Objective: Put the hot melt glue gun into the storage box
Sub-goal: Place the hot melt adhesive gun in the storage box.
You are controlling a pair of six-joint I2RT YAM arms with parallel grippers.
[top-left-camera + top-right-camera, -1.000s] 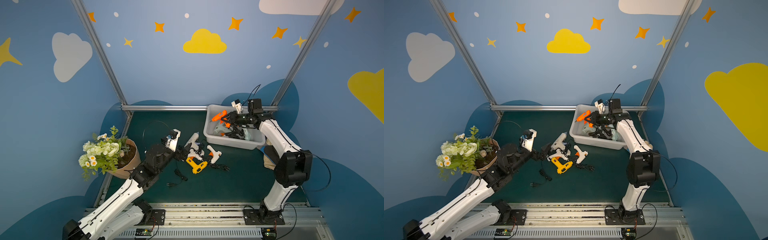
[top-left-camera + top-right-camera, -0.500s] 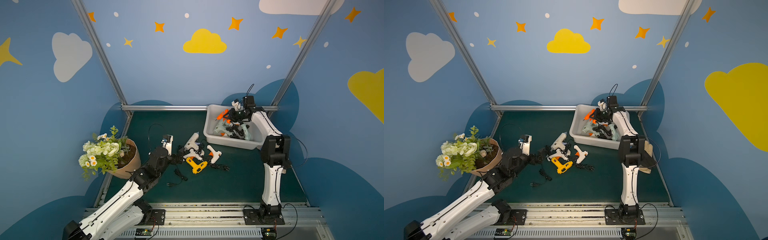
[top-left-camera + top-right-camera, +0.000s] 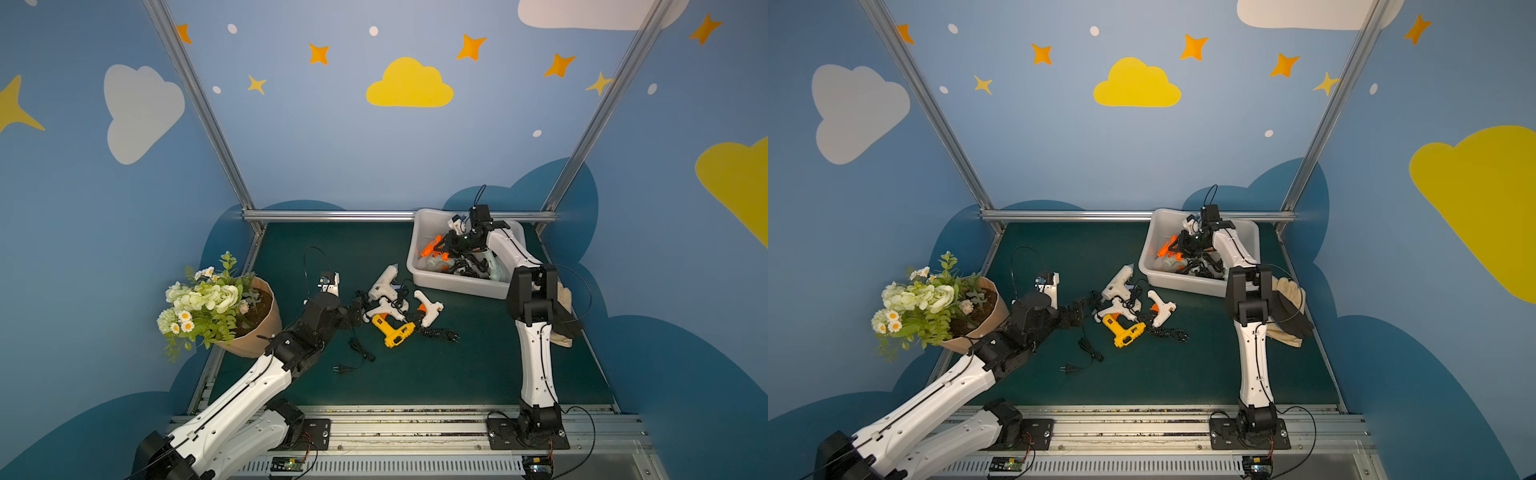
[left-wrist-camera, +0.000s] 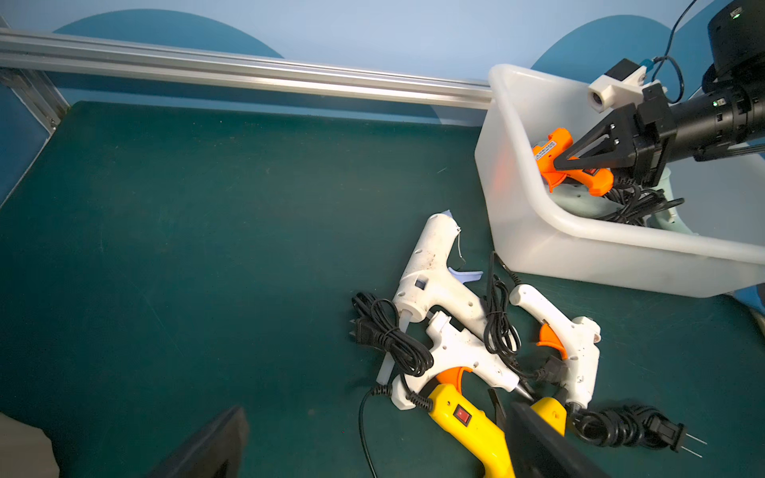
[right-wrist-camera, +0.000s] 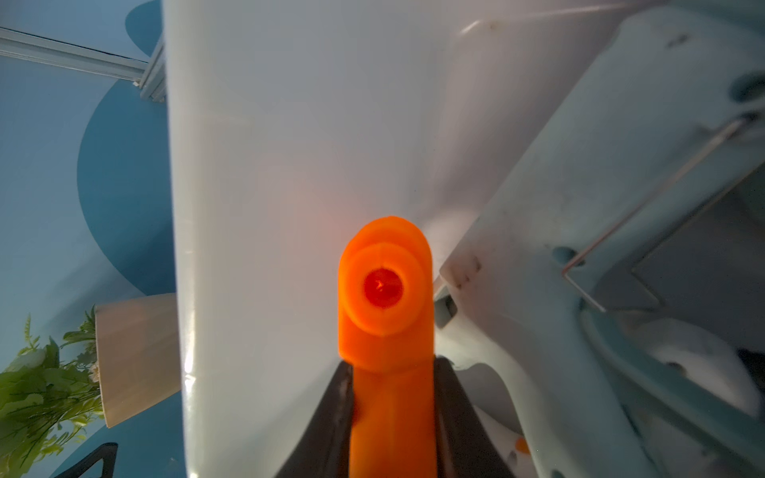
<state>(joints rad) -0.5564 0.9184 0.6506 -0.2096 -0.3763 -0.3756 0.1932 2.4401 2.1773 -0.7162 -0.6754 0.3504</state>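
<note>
The storage box point(image 3: 428, 272) point(image 3: 1152, 266) point(image 4: 621, 238) stands at the back right of the green mat. Inside it, my right gripper point(image 3: 442, 249) point(image 3: 1177, 249) point(image 4: 573, 159) point(image 5: 391, 368) is shut on an orange hot melt glue gun point(image 3: 432, 245) point(image 3: 1167, 246) point(image 4: 552, 155) point(image 5: 385, 289), held low over a pale gun and black cords in the box. My left gripper point(image 3: 359, 309) point(image 3: 1077, 316) point(image 4: 372, 414) is open and low, just left of a pile of three white guns point(image 3: 384, 282) and a yellow one point(image 3: 395, 332) point(image 4: 467, 426).
A potted bouquet point(image 3: 249, 316) stands at the left edge, close to my left arm. Loose black cords and a plug point(image 3: 353, 357) trail in front of the pile. A pale glove point(image 3: 563, 303) lies to the right of my right arm. A metal rail point(image 3: 332, 215) bounds the back.
My right arm has folded its elbow upright and brought the orange gun lower into the box. My left arm has sunk toward the mat beside the pile, still open.
</note>
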